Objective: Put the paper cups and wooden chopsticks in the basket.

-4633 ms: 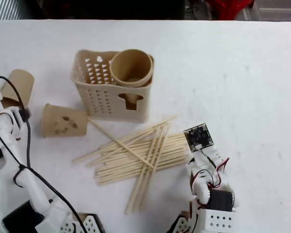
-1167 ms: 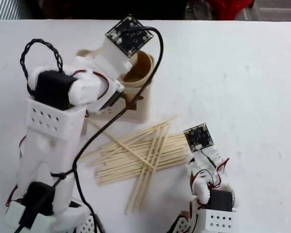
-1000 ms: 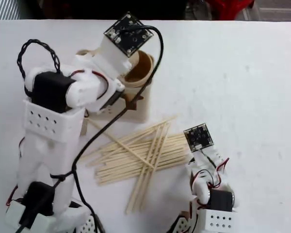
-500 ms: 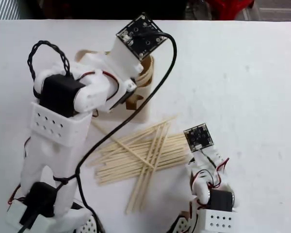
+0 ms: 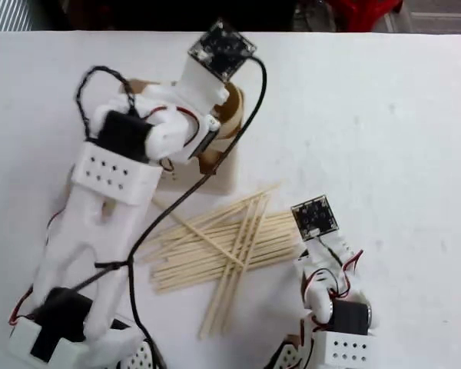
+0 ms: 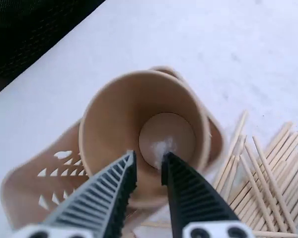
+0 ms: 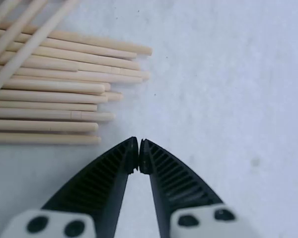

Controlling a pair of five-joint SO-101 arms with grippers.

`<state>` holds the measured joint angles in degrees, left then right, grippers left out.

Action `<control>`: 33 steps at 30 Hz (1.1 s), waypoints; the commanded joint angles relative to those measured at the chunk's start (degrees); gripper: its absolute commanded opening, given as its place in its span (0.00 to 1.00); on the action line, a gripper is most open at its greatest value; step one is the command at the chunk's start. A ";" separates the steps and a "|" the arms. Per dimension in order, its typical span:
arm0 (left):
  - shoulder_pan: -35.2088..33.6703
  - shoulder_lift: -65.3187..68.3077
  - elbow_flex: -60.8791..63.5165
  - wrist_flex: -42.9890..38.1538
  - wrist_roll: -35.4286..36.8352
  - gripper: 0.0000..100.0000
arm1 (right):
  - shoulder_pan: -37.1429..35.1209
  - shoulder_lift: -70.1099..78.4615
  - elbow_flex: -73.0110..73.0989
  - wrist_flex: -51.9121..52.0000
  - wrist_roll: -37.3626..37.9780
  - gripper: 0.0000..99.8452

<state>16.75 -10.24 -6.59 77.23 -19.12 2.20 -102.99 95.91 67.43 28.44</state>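
Cup point(image 6: 139, 114) sat in the basket point(image 6: 35, 183), so I judged the careful move was a straight lift clear without snagging its rim. My left claw point(image 6: 148, 166) hung nose-down over it, jaws slightly parted astride the near rim, seemingly gripping nothing. My right claw point(image 7: 139, 151) lay pinched shut and empty beside the chopsticks point(image 7: 49, 94).

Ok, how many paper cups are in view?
1 clearly: the paper cup in the basket, under the left gripper. A second may be nested beneath, and the left arm may hide others.
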 commanded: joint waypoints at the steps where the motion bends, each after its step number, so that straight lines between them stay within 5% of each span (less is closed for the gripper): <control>1: -0.75 -0.13 6.07 -5.01 0.70 0.11 | -0.57 -0.31 0.18 -1.27 0.44 0.02; 9: -5.05 -0.22 -17.58 6.95 4.40 0.11 | -0.57 -0.31 0.18 -1.27 0.44 0.02; 16: -17.36 0.04 -38.68 23.03 6.07 0.11 | -0.57 -0.31 0.18 -1.27 0.44 0.02; 23: -39.16 0.04 -18.02 23.74 -0.35 0.15 | -0.57 -0.31 0.26 -1.27 0.44 0.02; 29: -44.88 0.04 5.19 16.70 -13.45 0.31 | -0.57 -0.31 0.26 -1.27 0.44 0.02; 33: -46.46 0.04 17.76 5.45 -18.20 0.32 | -0.57 -0.31 0.35 -1.27 0.44 0.02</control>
<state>-28.00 -9.89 0.70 92.79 -32.57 2.20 -102.99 95.91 67.43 28.44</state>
